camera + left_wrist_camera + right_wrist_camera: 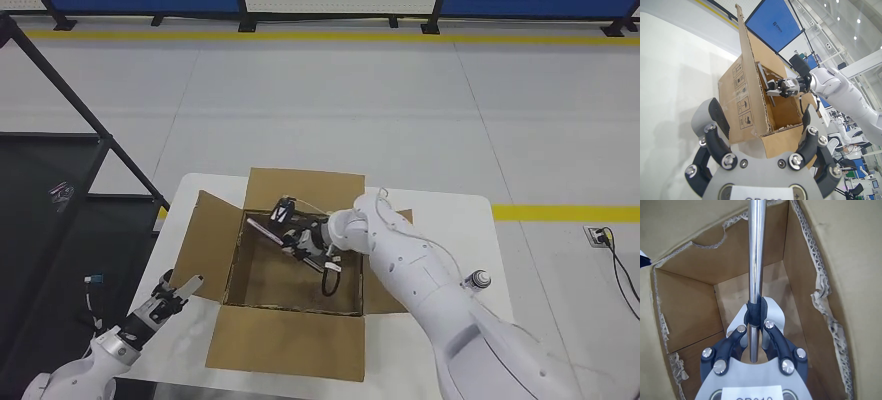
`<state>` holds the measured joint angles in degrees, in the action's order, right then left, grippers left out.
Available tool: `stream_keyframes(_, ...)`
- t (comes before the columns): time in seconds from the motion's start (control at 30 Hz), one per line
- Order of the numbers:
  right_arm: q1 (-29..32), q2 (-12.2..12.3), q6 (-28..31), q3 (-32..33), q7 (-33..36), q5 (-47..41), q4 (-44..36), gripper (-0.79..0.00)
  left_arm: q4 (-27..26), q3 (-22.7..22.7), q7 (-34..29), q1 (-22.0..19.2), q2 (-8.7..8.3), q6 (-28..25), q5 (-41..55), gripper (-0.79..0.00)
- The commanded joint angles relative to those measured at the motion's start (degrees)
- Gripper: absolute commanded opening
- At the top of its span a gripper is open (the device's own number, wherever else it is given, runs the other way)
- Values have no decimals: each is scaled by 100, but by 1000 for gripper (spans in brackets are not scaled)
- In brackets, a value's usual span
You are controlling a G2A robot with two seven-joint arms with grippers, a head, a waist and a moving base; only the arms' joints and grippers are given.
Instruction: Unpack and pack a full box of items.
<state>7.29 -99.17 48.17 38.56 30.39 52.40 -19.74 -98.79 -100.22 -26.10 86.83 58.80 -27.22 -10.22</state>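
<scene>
Centrally, right gripper (pixel 755 311) clamped near the middle of polished metal rod (pixel 755 256), slanting inside open cardboard box (pixel 290 345). Rod: rigid, probably heavy, slippery; grip near midpoint should resist tilting. Left gripper (pixel 761 112) spread, beside box corner.

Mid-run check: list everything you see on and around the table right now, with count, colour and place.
cardboard box: 1, brown, open on the table, flaps spread
metal rod: 1, shiny silver, inside the box, held near its middle
small object: 1, grey with a dark top, on the table beside the box; too small to identify
table: 1, white, under the box
frame: 1, black, beside the table
right gripper: 1, black fingers, shut on the metal rod inside the box
left gripper: 1, black fingers, open, outside the box near a side flap
</scene>
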Motion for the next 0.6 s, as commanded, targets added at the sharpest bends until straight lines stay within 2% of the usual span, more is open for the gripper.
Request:
stream_keyframes(0.0, 91, 147, 107, 98, -73, 40, -242, -785, 0, -3, 9, -5, -1, 2, 1, 0)
stream_keyframes(0.1, 328, 401, 183, 316, -147, 88, -783, -785, 5, 2, 24, -5, 0, -3, 12, 0)
stream_keyframes(0.23, 889, 794, -91, 862, -59, -65, -1857, -785, 30, 16, 33, -10, 2, -2, 21, 0)
stream_keyframes(0.4, 2012, 1317, -496, 1874, 628, -386, -3823, -785, 44, 30, 47, -17, 3, 16, 10, 0)
stream_keyframes(0.57, 3177, 1648, -939, 2790, 1331, -912, -5650, -785, 58, 20, 58, -19, 2, 23, 8, 0)
